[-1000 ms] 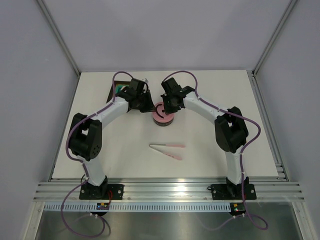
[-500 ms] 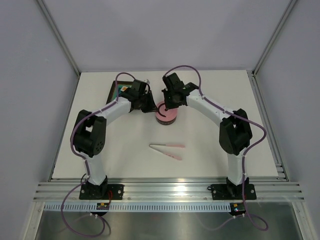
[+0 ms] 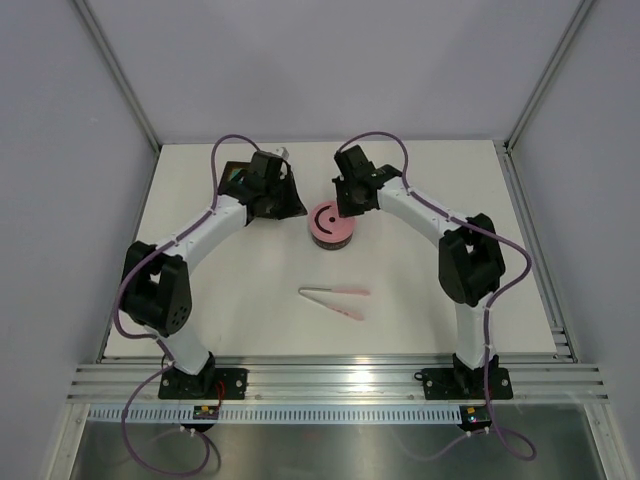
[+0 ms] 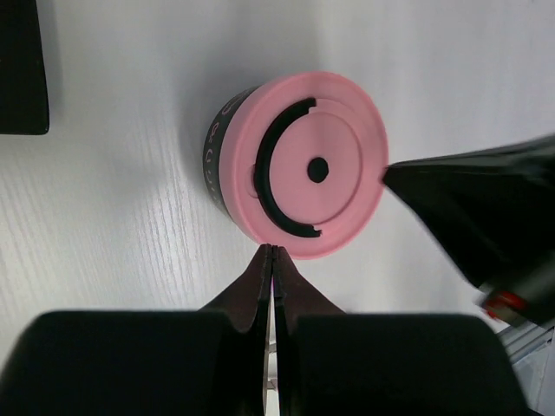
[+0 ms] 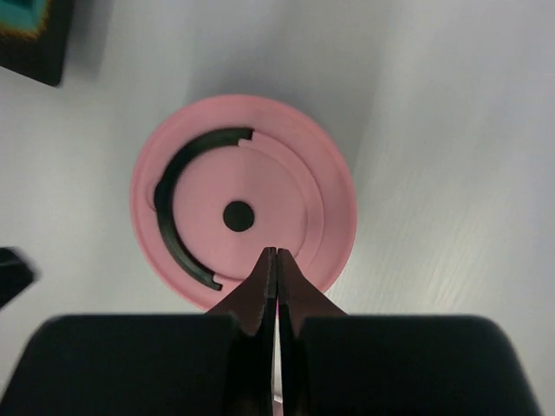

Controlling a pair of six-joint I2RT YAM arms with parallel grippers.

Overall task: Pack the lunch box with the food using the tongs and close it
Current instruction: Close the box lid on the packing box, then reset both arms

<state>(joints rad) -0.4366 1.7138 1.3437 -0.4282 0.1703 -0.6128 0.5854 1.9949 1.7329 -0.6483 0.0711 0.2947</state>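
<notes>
The lunch box [image 3: 331, 228] stands mid-table with its pink lid [image 4: 308, 165] [image 5: 243, 199] on top, the curved black handle [image 4: 273, 182] lying flat. My left gripper [image 3: 302, 212] [image 4: 273, 250] is shut and empty, its tips just off the lid's left rim. My right gripper [image 3: 344, 210] [image 5: 275, 251] is shut and empty too, hovering over the lid's far-right edge. The pink-and-white tongs [image 3: 336, 298] lie on the table nearer the arm bases, touched by neither gripper. The food is hidden.
A flat black tray [image 3: 236, 177] with a teal inside lies at the back left, partly under the left arm; its corner shows in both wrist views [image 4: 22, 69] [image 5: 30, 35]. The right gripper's dark fingers [image 4: 468, 204] show in the left wrist view.
Both grippers have drawn back from the lid, which now shows almost whole. The left arm's elbow has swung out to the left. Tongs have not moved.
</notes>
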